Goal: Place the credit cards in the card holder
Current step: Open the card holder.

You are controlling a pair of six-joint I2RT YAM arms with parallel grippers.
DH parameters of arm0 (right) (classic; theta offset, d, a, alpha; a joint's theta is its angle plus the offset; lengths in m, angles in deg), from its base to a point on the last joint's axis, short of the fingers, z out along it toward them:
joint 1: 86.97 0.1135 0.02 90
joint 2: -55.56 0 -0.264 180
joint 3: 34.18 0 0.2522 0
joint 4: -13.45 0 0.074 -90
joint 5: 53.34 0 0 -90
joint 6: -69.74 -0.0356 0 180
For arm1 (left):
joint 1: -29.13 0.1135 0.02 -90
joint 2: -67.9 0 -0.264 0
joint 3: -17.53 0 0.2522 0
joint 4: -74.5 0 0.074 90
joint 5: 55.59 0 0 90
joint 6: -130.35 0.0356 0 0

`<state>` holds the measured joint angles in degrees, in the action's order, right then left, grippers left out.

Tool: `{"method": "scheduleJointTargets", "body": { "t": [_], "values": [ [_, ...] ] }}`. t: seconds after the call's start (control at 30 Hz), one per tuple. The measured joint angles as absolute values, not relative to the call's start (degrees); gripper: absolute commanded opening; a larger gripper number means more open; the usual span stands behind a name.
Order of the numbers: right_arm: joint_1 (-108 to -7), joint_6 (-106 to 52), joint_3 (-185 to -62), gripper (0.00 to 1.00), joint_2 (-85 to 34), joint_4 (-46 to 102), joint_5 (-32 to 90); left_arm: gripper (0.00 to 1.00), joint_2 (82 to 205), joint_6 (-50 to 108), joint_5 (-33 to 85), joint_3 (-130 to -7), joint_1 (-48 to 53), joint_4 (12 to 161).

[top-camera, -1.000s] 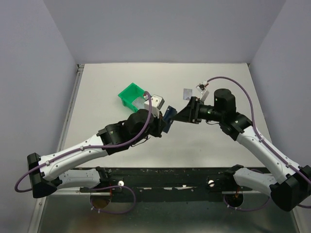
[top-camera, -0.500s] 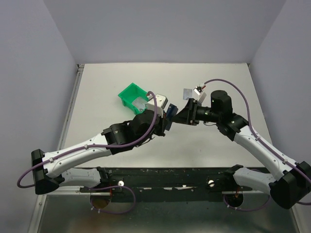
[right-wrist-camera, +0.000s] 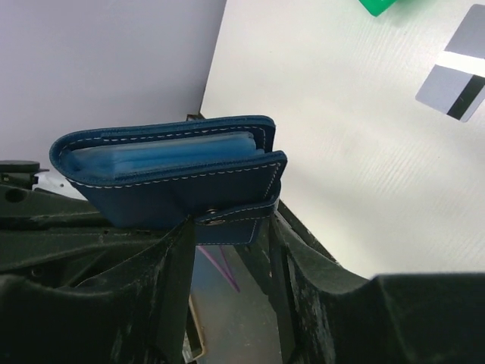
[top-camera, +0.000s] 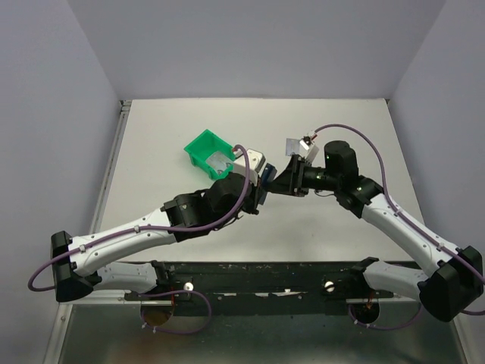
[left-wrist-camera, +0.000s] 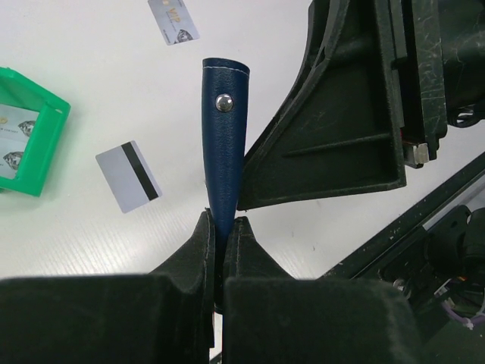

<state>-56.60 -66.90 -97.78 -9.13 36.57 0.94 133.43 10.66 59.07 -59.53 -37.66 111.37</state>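
My left gripper (left-wrist-camera: pixel 222 220) is shut on the lower edge of the navy card holder (left-wrist-camera: pixel 223 136) and holds it upright above the table, stud facing the camera. In the top view the card holder (top-camera: pixel 266 175) sits between both grippers. My right gripper (right-wrist-camera: pixel 231 220) is open, with its fingers either side of the holder's snap tab (right-wrist-camera: pixel 235 229). A grey card with a black stripe (left-wrist-camera: pixel 129 176) lies on the table beside the green bin. A bluish-grey printed card (left-wrist-camera: pixel 173 19) lies farther off and also shows in the top view (top-camera: pixel 292 144).
The green bin (top-camera: pixel 204 146) stands just left of the grippers, and in the left wrist view a printed card (left-wrist-camera: pixel 11 140) lies inside it. The right gripper's body (left-wrist-camera: pixel 333 144) is close against the holder's right side. The table's black front rail (top-camera: pixel 250 277) is near.
My right gripper has moved slightly down at the card holder. My left arm has barely moved the holder. The cards on the table have not moved.
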Motion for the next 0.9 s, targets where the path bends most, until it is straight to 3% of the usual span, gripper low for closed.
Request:
{"method": "scheduleJointTargets", "body": {
  "t": [0.33, 0.6, 0.73, 0.9],
  "values": [
    [-53.85, -61.58, -104.01, 0.44, -11.35, 49.05, 10.29, 0.00, 133.83, 12.08, 60.08, -59.14, -37.85, 112.16],
    [-54.59, -56.58, -104.71, 0.45, -13.76, 64.29, 30.07, 0.00, 132.80, 12.54, 62.05, -59.14, -38.84, 111.50],
    [-54.68, -55.60, -102.48, 0.45, -9.15, 65.21, 32.72, 0.00, 132.67, 12.49, 63.20, -59.14, -38.84, 111.53],
    [-54.72, -55.64, -98.05, 0.64, 2.35, 58.41, 28.54, 0.00, 132.73, 12.43, 64.49, -59.14, -38.84, 111.57]
  ]
}}
